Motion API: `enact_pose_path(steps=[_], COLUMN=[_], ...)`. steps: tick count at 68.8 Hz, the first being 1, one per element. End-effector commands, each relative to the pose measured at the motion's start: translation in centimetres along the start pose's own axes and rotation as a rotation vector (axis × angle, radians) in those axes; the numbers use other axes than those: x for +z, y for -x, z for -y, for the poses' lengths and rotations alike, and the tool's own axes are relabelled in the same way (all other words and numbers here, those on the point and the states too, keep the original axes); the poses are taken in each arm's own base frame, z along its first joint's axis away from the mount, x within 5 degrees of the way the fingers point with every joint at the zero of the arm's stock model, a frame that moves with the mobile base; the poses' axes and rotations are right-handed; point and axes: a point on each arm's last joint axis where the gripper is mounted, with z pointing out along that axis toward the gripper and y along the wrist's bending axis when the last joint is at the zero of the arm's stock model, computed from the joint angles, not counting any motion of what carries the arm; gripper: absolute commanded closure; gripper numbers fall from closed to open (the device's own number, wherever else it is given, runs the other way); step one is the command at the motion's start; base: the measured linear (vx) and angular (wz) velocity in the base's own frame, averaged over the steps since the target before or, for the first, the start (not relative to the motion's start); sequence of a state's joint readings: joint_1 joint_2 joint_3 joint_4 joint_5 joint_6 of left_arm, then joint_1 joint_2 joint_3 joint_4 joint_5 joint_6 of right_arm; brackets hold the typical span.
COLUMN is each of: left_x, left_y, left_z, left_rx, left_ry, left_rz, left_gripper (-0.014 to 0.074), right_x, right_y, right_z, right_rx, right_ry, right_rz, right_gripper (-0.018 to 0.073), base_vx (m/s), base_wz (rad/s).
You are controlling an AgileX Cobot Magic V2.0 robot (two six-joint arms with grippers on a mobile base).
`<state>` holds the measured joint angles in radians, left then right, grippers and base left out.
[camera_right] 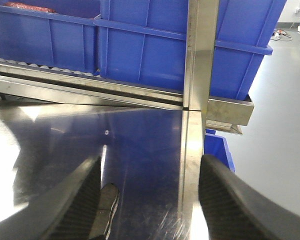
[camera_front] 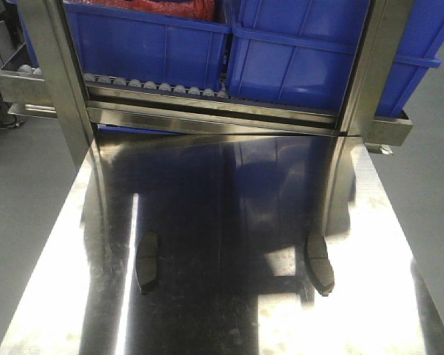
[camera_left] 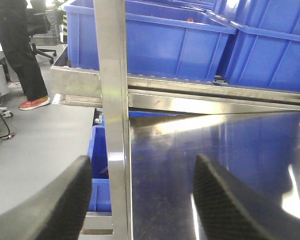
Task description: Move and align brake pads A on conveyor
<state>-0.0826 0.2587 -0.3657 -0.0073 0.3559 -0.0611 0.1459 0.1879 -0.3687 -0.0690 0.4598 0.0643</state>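
- Left gripper (camera_left: 142, 167) and right gripper (camera_right: 152, 167) both hang spread wide, holding nothing.
- We see 2 brake pads on the steel table (camera_front: 229, 214), well apart: left pad (camera_front: 146, 260) and right pad (camera_front: 320, 263); a roller conveyor shows on the rack beyond.
- We should centre the right jaws across that pad's narrow width before descending.

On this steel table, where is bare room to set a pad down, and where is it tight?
The widest bare patch on the steel table lies between the left pad and the right pad. The strip from both pads back to the rack rail is bare. Narrower: outside each pad, toward the table edges.
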Motion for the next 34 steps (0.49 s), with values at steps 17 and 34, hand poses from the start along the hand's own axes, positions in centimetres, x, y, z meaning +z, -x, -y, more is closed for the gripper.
enact_pose_path(steps=[17, 34], left_x=[-0.1, -0.1], left_y=[1.46, 1.46], left_z=[0.11, 0.11], left_rx=[-0.01, -0.01], left_ry=[-0.008, -0.008], left_rz=[0.082, 0.082], left_gripper=[0.0174, 0.0174], right_x=[-0.21, -0.21], right_y=[1.43, 1.43], right_z=[0.0, 0.0], right_rx=[-0.01, -0.01], right_ry=[-0.001, -0.001], right_rz=[0.086, 0.086], right_gripper=[0.0136, 0.0136], base_vx=[-0.03, -0.04], base_wz=[-0.08, -0.06])
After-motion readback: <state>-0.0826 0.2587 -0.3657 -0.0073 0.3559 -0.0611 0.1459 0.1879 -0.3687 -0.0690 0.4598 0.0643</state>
